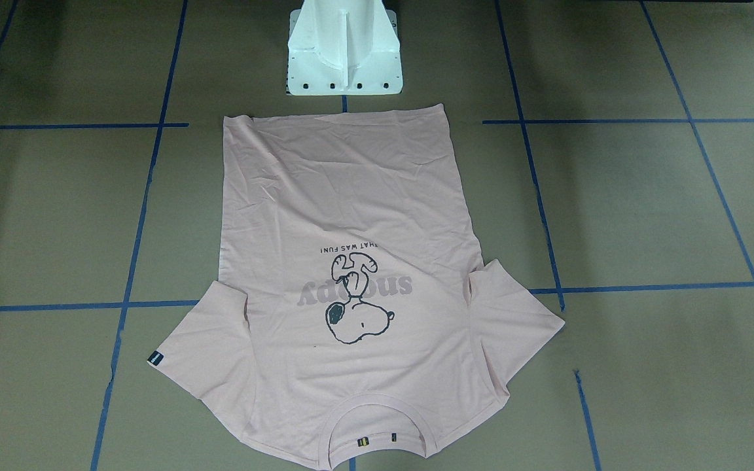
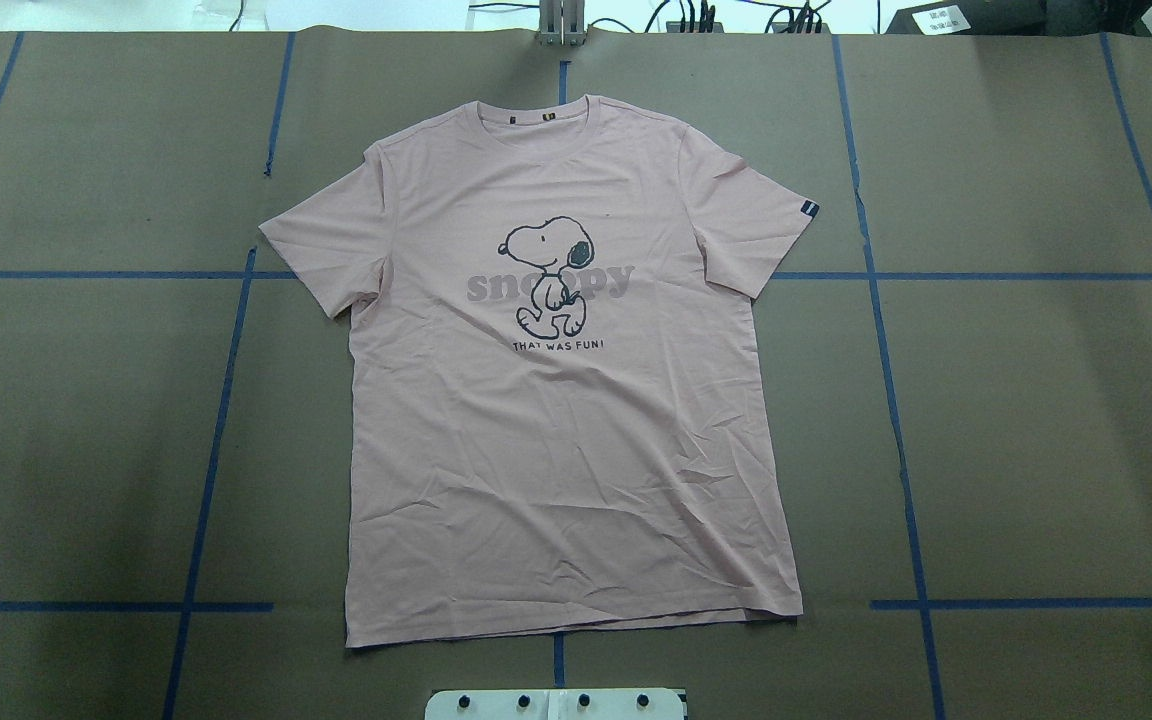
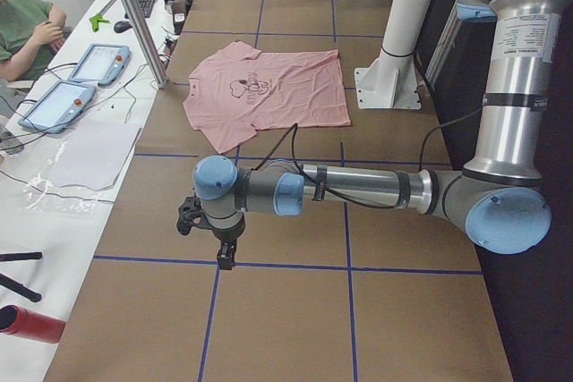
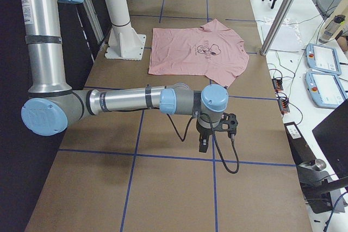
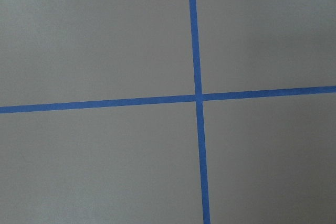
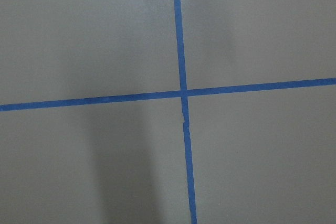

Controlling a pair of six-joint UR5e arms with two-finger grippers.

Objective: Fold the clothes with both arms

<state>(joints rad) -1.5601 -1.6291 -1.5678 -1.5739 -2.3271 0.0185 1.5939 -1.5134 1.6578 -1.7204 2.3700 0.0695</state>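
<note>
The pale pink Snoopy T-shirt [image 2: 556, 450] lies flat and spread out, print up, in the middle of the table, collar at the far side from the robot. It also shows in the front view [image 1: 351, 196]. No arm shows in the overhead or front views. In the exterior left view my left gripper [image 3: 226, 255] hangs over bare table far from the shirt [image 3: 269, 96]. In the exterior right view my right gripper [image 4: 203, 144] hangs likewise far from the shirt [image 4: 190, 52]. I cannot tell whether either is open or shut. Both wrist views show only table.
The brown table [image 2: 1036, 400] carries a grid of blue tape lines [image 5: 198, 97]. The white pedestal base [image 1: 344, 52] stands just behind the shirt's hem. Tablets [image 3: 55, 103], cables and a seated person are on the side bench past the table's far edge.
</note>
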